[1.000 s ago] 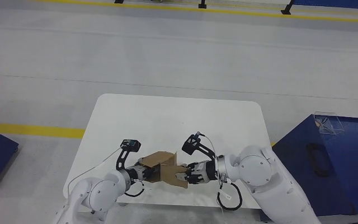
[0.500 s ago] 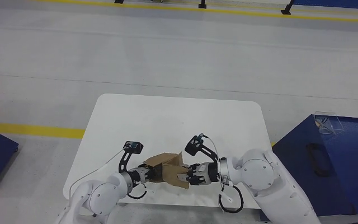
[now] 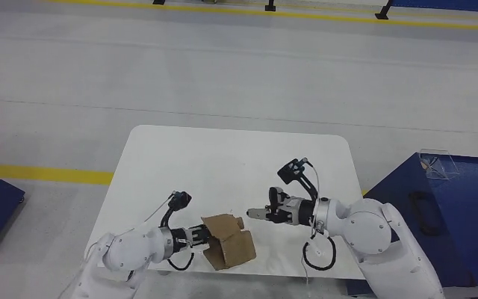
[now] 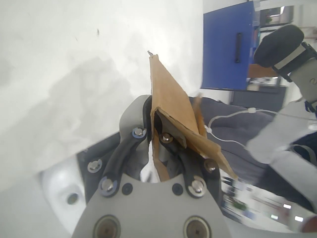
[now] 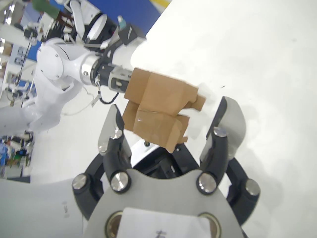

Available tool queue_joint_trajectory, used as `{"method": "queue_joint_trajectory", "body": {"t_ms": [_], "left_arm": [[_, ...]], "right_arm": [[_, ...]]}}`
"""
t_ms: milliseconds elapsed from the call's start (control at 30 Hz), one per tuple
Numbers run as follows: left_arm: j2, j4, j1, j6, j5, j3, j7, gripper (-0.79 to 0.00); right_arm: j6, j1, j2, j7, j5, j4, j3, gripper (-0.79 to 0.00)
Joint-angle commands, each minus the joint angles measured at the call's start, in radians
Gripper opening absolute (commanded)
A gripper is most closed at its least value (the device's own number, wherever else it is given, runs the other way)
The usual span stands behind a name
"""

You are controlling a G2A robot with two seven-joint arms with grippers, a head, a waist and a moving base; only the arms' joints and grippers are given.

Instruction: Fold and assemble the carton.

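Observation:
A brown cardboard carton (image 3: 230, 239), partly folded with flaps sticking out, sits near the front edge of the white table (image 3: 224, 161). My left gripper (image 3: 202, 234) is shut on the carton's left edge; in the left wrist view the carton wall (image 4: 171, 95) stands pinched between the fingers. My right gripper (image 3: 256, 214) is open, a short way to the right of the carton and apart from it. In the right wrist view the carton (image 5: 161, 100) lies beyond the spread fingertips (image 5: 232, 115), with the left arm holding its far side.
A blue cabinet (image 3: 418, 209) stands close to the table's right side. The back and middle of the table are bare white surface. The carton's lower corner lies near the table's front edge.
My right gripper has let go of the carton and pulled back to the right, now open. The carton has turned and dropped toward the front edge, still held by the left gripper.

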Motion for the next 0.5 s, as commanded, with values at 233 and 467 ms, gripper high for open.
{"method": "queue_joint_trajectory", "body": {"t_ms": [233, 467], "left_arm": [[-0.033, 0.254, -0.152, 0.164, -0.490, 0.050, -0.179, -0.785], [-0.052, 0.267, -0.141, 0.197, -0.665, 0.043, 0.008, -0.785]], "right_arm": [[-0.032, -0.070, 0.007, -0.032, 0.088, -0.035, 0.099, 0.000], [-0.022, -0.084, 0.006, -0.080, 0.045, -0.036, 0.091, 0.000]]}}
